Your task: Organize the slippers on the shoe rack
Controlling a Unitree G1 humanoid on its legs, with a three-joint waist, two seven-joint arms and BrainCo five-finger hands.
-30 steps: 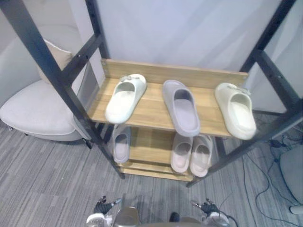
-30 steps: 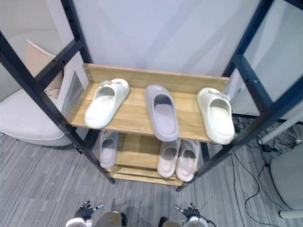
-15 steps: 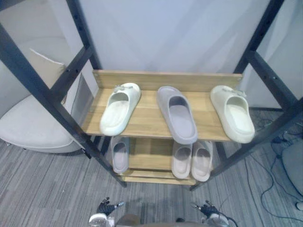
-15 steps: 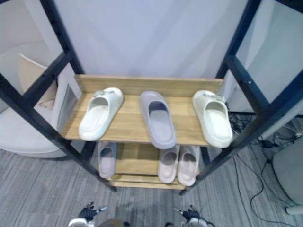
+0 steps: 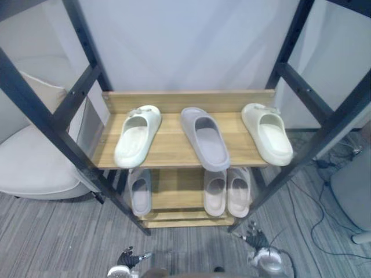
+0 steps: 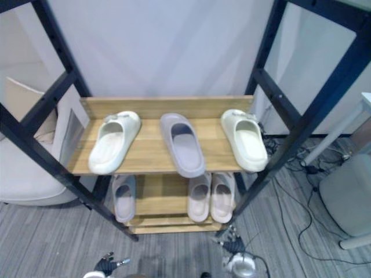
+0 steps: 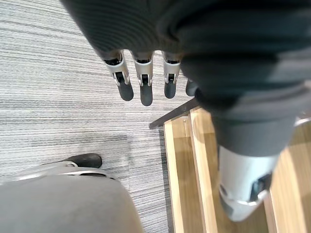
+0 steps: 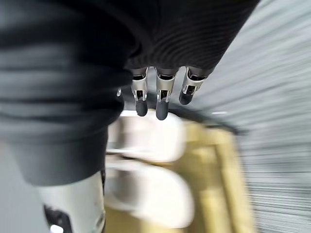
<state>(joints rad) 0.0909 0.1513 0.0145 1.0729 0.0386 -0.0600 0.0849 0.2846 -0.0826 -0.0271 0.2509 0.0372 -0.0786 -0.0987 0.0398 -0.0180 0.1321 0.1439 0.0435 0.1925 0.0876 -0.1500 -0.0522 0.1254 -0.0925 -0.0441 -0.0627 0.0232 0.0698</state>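
The shoe rack [image 5: 174, 158] has a black metal frame and two wooden shelves. On the upper shelf a cream slipper [image 5: 137, 135] lies at the left, a lilac-grey slipper [image 5: 204, 138] in the middle and a second cream slipper [image 5: 267, 133] at the right. The lower shelf holds a grey slipper [image 5: 139, 191] at the left and two pale pink slippers [image 5: 215, 191] [image 5: 238, 191] side by side. My left hand [image 5: 128, 259] hangs low over the carpet, open and empty. My right hand [image 5: 258, 240] is open near the rack's lower right corner, its fingers [image 8: 163, 94] in front of the pale slippers [image 8: 146, 138].
A white armchair [image 5: 29, 168] with a cushion [image 5: 40, 92] stands left of the rack. A grey seat [image 5: 353, 191] and floor cables [image 5: 324, 220] are at the right. Slanted black frame bars [image 5: 52, 121] cross in front of the shelves. The floor is grey carpet [image 7: 58, 97].
The camera has shifted, so the rack sits differently in view. My right hand has come up closer to the rack's lower right corner. The slippers have not moved.
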